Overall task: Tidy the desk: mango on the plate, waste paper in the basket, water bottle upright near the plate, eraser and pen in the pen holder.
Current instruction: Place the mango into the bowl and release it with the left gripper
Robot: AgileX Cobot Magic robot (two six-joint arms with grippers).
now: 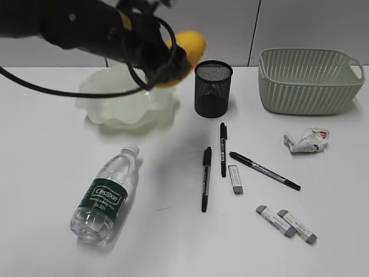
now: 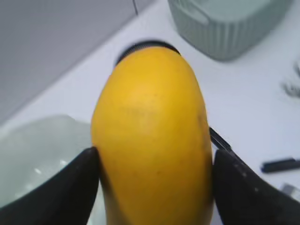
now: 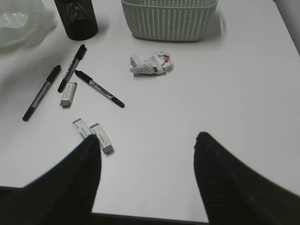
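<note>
My left gripper (image 1: 167, 66) is shut on the yellow mango (image 1: 190, 46), held in the air over the right rim of the pale green plate (image 1: 109, 101); the mango fills the left wrist view (image 2: 150, 140). The water bottle (image 1: 106, 196) lies on its side at the front left. The waste paper (image 1: 308, 140) lies below the sage-green basket (image 1: 308, 81). The black mesh pen holder (image 1: 213, 88) stands mid-back. Three pens (image 1: 222, 148) and three erasers (image 1: 235, 178) lie in front of it. My right gripper (image 3: 145, 145) is open and empty above the desk's front right, out of the exterior view.
The white desk (image 1: 46, 173) ends at a grey wall behind. In the right wrist view the basket (image 3: 168, 21), the paper wad (image 3: 151, 64), the pens (image 3: 98, 88) and the erasers (image 3: 93, 135) show, with the desk's front edge just under the fingers.
</note>
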